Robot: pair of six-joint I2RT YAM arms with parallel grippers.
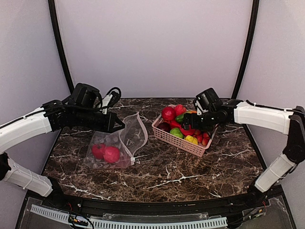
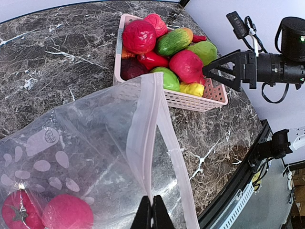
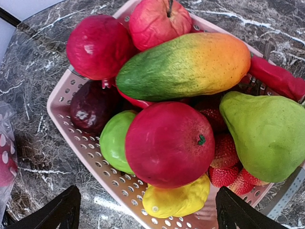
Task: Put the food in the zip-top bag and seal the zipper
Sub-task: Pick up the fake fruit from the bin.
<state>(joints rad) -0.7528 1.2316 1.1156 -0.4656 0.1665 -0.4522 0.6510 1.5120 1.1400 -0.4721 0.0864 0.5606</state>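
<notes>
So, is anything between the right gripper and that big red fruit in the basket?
Nothing visible. The open right gripper hovers above the red fruit, which lies on top of the pile in the basket. The mango and green pear crowd its sides.

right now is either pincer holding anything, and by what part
The left pincer is shut on the zip-top bag, pinching the zipper at its mouth. The right pincer is open over the basket, holding nothing.
</notes>
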